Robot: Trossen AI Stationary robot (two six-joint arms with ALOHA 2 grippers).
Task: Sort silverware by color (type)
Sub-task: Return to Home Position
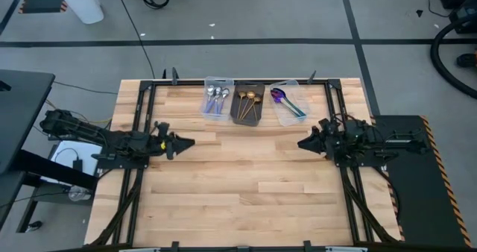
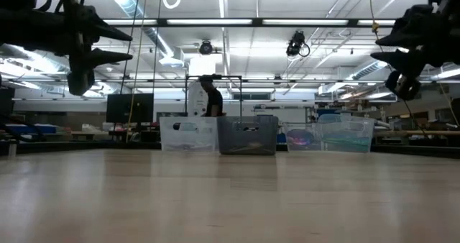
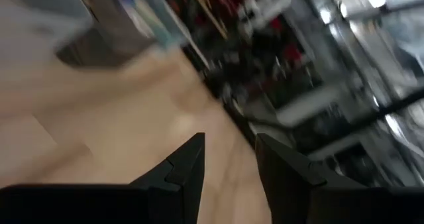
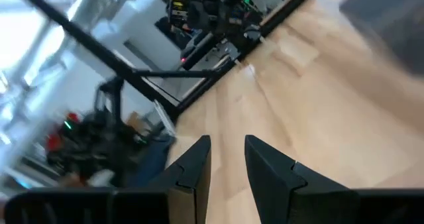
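Note:
The silverware lies in three small bins standing side by side at the table's far edge. Silver spoons [image 1: 215, 97] are in the clear left bin [image 1: 208, 107], gold spoons [image 1: 249, 101] in the dark middle bin [image 1: 239, 105], and rainbow spoons [image 1: 284, 100] in the clear right bin [image 1: 292, 116]. My left gripper [image 1: 189, 142] hovers over the table's left part, pointing level toward the middle, open and empty [image 3: 228, 139]. My right gripper [image 1: 302, 142] hovers opposite it over the right part, pointing level toward the middle. It is also open with nothing between its fingers [image 4: 227, 139].
Bare wood [image 1: 246, 177] stretches between the two grippers and on to the near edge. Black frame rails [image 1: 141, 110] run along the table's left and right sides and its far edge. Beyond the table a person [image 2: 211, 95] stands in the room.

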